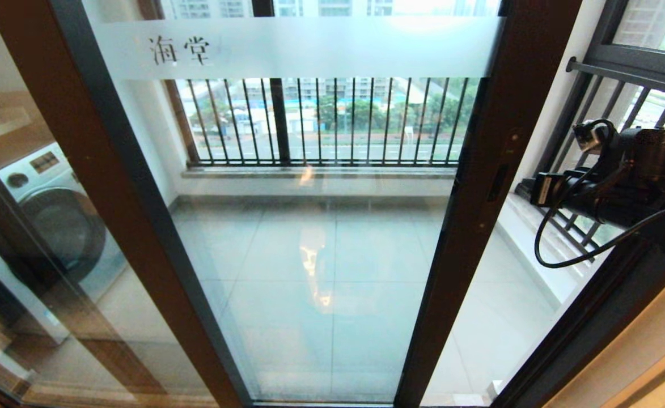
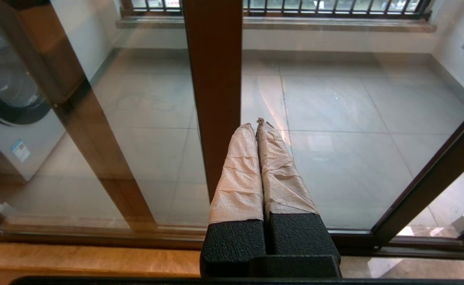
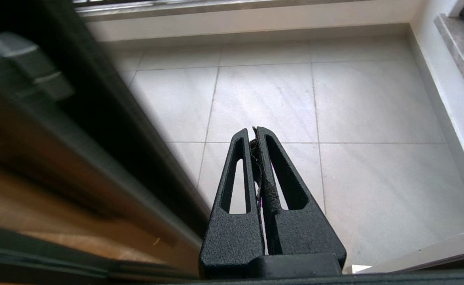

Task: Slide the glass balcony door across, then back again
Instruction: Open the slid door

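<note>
The glass balcony door (image 1: 321,255) fills the head view, with its frosted band (image 1: 309,48) of Chinese characters on top. Its black handle slot (image 1: 499,181) sits in the right brown stile (image 1: 468,226). To the right of that stile a gap opens onto the balcony floor. My right arm (image 1: 627,175) reaches into this gap. In its wrist view the right gripper (image 3: 254,132) is shut and empty, just beside the door's blurred edge (image 3: 77,130). The left gripper (image 2: 255,124), tape-wrapped and shut, points at the door glass (image 2: 354,130) next to the left stile (image 2: 216,79).
A washing machine (image 1: 43,209) shows through the plain pane on the left. Black railings (image 1: 321,122) close the balcony's far side, and more bars (image 1: 621,102) stand on the right. The dark outer frame (image 1: 593,328) bounds the gap. A wooden sill (image 2: 77,257) runs below the track.
</note>
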### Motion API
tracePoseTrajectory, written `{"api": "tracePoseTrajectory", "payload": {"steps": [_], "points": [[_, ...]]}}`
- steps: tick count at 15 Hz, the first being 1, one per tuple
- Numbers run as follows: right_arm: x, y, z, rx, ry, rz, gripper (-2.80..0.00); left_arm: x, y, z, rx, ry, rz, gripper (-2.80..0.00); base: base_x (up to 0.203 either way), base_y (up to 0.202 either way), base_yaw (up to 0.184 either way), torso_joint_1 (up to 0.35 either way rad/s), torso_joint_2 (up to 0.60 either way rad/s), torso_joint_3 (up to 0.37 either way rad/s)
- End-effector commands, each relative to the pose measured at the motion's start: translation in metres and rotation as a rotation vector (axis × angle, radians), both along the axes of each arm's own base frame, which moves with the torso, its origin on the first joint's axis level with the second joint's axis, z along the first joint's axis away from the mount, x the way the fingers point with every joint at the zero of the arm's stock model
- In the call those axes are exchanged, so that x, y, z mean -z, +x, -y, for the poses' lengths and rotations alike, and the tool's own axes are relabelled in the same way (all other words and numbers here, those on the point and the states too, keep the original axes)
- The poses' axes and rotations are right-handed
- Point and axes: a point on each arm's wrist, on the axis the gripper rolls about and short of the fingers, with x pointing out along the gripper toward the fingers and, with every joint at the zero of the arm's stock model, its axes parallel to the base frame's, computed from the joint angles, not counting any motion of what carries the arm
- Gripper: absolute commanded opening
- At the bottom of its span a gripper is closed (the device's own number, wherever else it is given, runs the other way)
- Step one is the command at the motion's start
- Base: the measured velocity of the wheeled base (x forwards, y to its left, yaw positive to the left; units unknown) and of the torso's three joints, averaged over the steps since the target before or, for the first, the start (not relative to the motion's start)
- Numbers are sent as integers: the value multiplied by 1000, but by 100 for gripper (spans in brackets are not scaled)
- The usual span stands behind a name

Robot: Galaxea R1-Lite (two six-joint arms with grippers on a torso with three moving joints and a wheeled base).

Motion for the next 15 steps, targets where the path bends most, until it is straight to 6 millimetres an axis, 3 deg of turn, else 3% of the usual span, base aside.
{"api": "tracePoseTrajectory", "payload": {"steps": [1,7,15], "points": [[6,10,-7,-20,6,-10,-280,0,0,0,0,0,0,-280,0,0,0,0,0,0],[7,13,-30,-44,23,-13,-280,0,0,0,0,0,0,-280,0,0,0,0,0,0],[4,6,-45,-70,21,-9,-280,0,0,0,0,0,1,-280,0,0,0,0,0,0]]}}
